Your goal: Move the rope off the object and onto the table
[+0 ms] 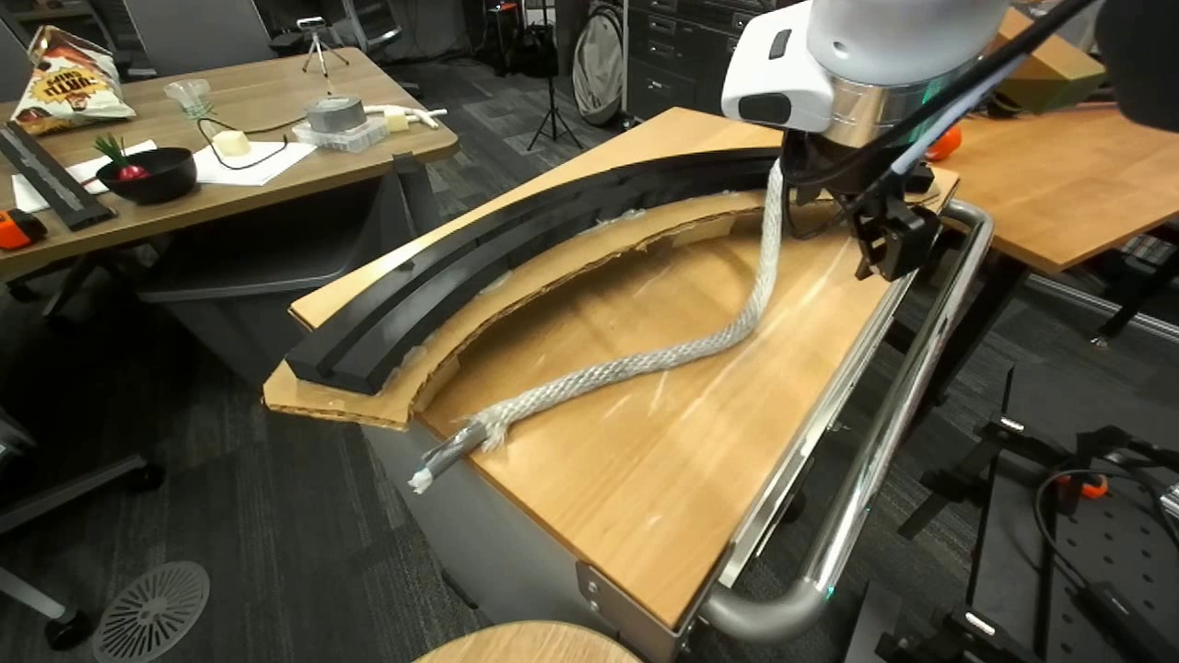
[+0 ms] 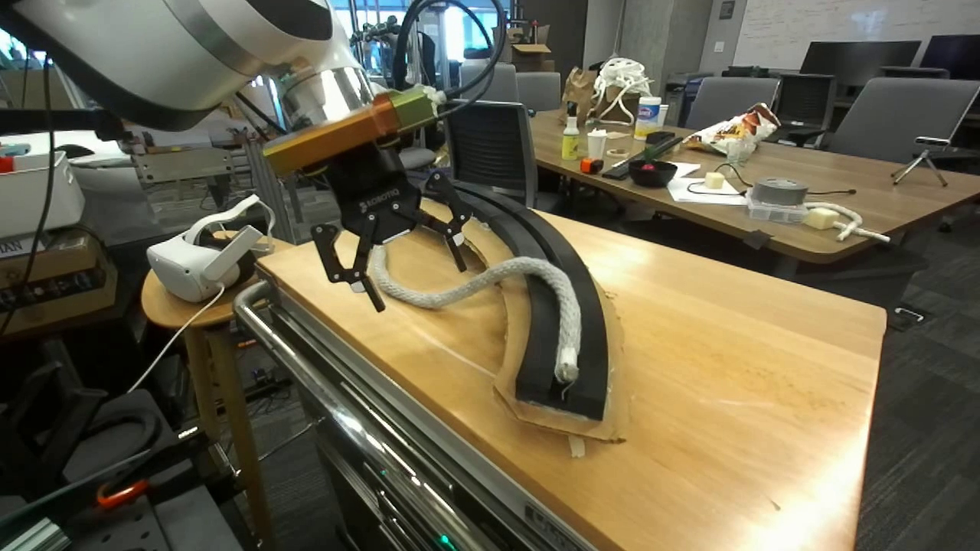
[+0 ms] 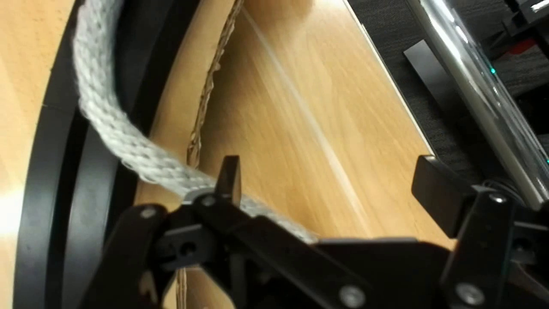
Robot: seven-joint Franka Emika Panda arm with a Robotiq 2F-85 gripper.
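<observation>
See one gripper [image 2: 420, 286] left of centre in an exterior view, with its two fingers [image 2: 370, 293] spread wide. From behind that, follow one rope [image 2: 494, 273] rightward, first across one wooden table [image 2: 712, 344], broad over the middle and lower right of the frame, then onto one black arc [image 2: 591, 314], with one end lying over the arc's lower tip, right of centre. At upper right, on one brown desk [image 2: 827, 164], count from left to right one black bowl [image 2: 651, 176], one pale block [image 2: 714, 180], one snack bag [image 2: 731, 136], one grey roll [image 2: 779, 191], a second pale block [image 2: 821, 219] and one small tripod [image 2: 922, 159].
</observation>
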